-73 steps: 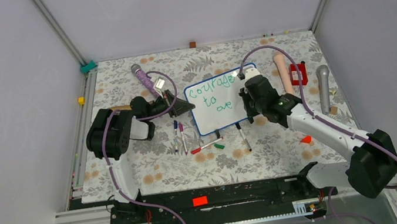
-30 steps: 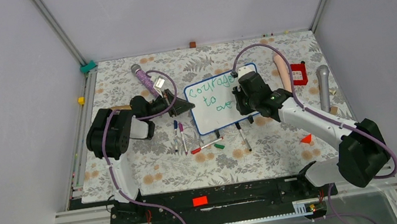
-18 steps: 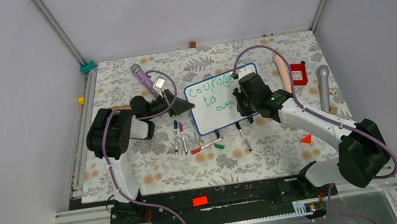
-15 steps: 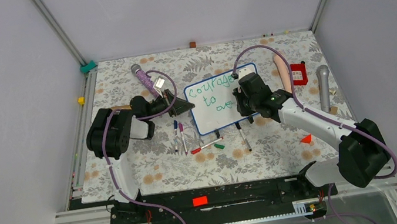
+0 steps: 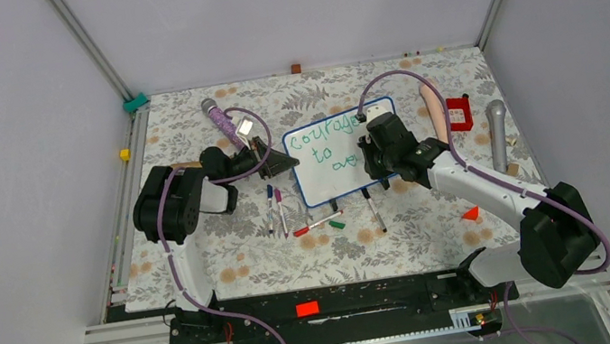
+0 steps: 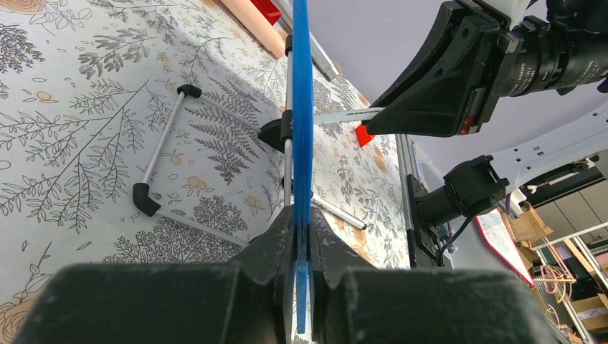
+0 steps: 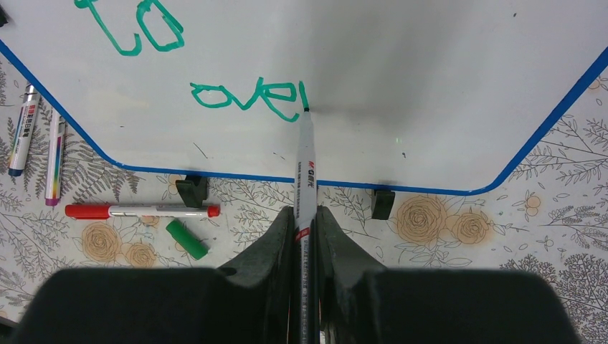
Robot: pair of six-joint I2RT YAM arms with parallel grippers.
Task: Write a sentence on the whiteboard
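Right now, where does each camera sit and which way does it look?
Top: high behind the arms, looking down; left arm, right arm, whiteboard show.
Left wrist: on that arm, looking along the left claw, shut on the whiteboard's edge.
Right wrist: on that arm, looking past the right claw and marker at green writing.
Shared: all show the whiteboard.

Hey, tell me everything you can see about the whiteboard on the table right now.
The whiteboard is a small glossy white rectangle with a thin blue frame, rounded corners and two black clip feet on its near edge. Its green writing reads "courage", "to" and an unfinished "ove". The left gripper is shut on its left edge; the marker in the right gripper touches its face.
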